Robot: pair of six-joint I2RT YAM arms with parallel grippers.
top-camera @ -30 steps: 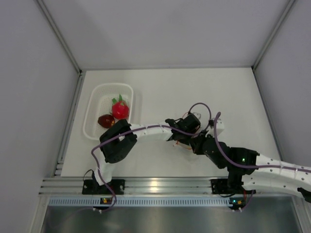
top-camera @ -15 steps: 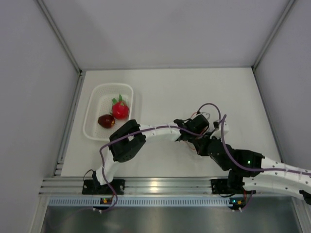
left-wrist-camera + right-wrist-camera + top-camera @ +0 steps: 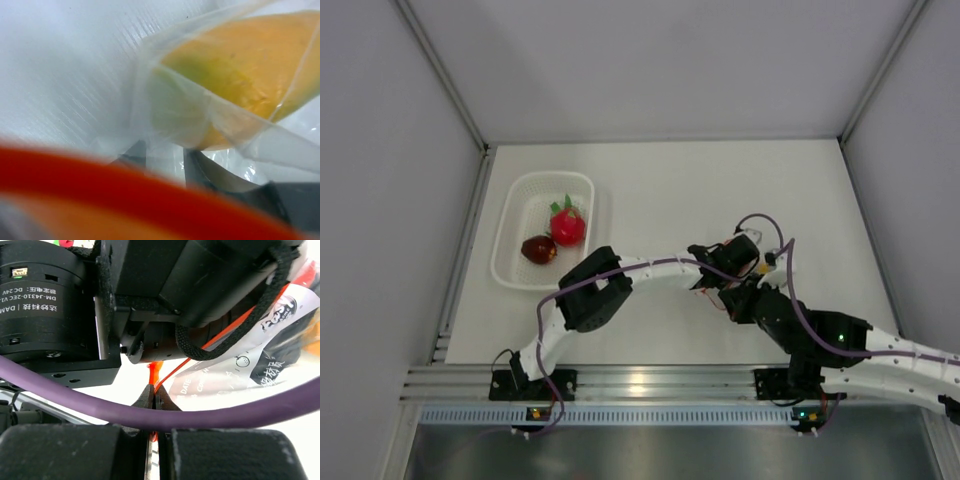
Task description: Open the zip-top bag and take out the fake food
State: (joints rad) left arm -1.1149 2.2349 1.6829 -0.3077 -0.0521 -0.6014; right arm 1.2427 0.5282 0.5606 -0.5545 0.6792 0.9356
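The zip-top bag (image 3: 165, 100) is between both grippers right of the table's middle, and a small part of it shows in the top view (image 3: 767, 258). The yellow-orange fake fruit (image 3: 250, 70) lies inside the clear plastic. The orange-red zip strip (image 3: 150, 195) runs blurred across the left wrist view. My left gripper (image 3: 728, 272) (image 3: 162, 150) is closing on a fold of the bag. My right gripper (image 3: 732, 298) (image 3: 156, 392) is shut on the zip strip (image 3: 155, 371). The red fruit (image 3: 568, 225) and the maroon fruit (image 3: 538, 249) lie in the basket.
The white perforated basket (image 3: 520, 200) stands at the table's left side. The left arm's black wrist motor (image 3: 45, 300) sits right above my right gripper, and a purple cable (image 3: 100, 410) crosses in front of it. Grey walls stand on three sides.
Both grippers have moved to the right together with the bag. The left arm's elbow has swung right too. The fruits in the basket have not moved.
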